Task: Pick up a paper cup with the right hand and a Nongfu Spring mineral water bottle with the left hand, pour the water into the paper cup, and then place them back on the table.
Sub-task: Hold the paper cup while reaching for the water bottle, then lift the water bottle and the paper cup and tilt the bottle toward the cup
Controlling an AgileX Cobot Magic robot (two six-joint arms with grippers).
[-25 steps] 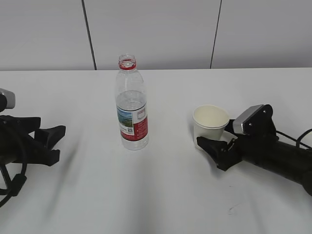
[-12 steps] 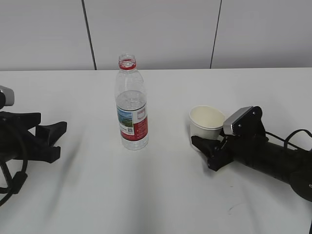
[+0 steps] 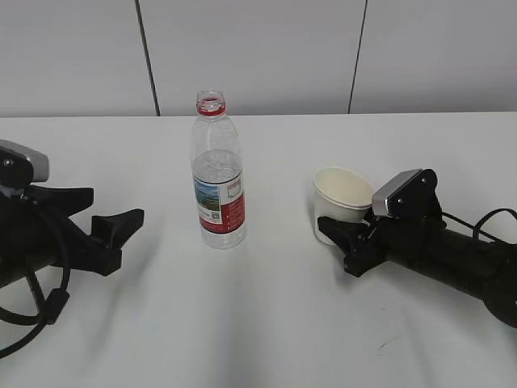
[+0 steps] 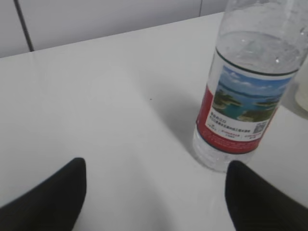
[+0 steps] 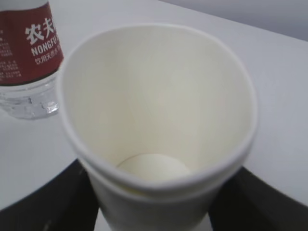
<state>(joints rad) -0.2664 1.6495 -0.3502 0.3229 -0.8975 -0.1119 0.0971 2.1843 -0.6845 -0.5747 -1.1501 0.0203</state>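
Right tool (image 3: 343, 242) squeezing paper cup (image 3: 339, 202), tilting it; left tool (image 3: 105, 234) gaping, short of bottle (image 3: 217, 174). Standing on white bench (image 3: 258, 323), grey panelled wall (image 3: 258, 56) behind.

Empty paper cup (image 5: 159, 120) between the right hand (image 5: 154, 211) fingers, bottle (image 5: 29, 57) behind.

Even, bright, diffuse overhead light is seen; no glare on the table (image 3: 266, 323). Soft, faint shadows are cast toward the near side beneath the bottle (image 3: 217, 182) and both arms. In the wrist views the near fingertips (image 4: 43, 202) are blurred, and the paper cup (image 5: 159, 130) is rendered soft and slightly washed out.
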